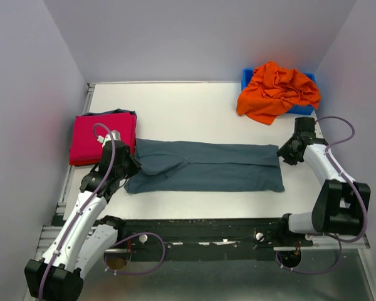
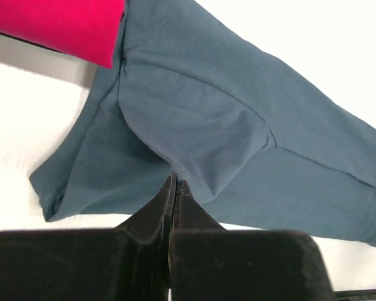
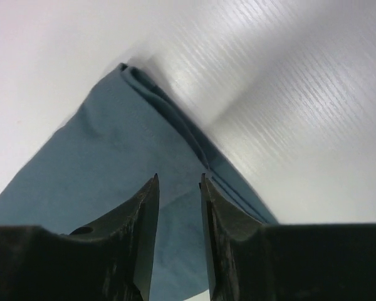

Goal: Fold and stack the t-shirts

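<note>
Bin: we see a blue bin (image 1: 247,76) at the table's (image 1: 194,113) 1 o'clock, with the orange t-shirt (image 1: 279,91) heaped in it, crumpled and spilling over the near rim.
Grey-blue t-shirt (image 1: 219,166): folded into a long strip across the table's middle, running 9 to 3 o'clock.
Magenta-red t-shirt (image 1: 100,139): folded, at 9 o'clock.
Left gripper (image 2: 175,182): pinched tight on a raised fold of the grey-blue t-shirt.
Right gripper (image 3: 178,179): fingers narrowly apart over the strip's 3 o'clock end, gripping nothing.
</note>
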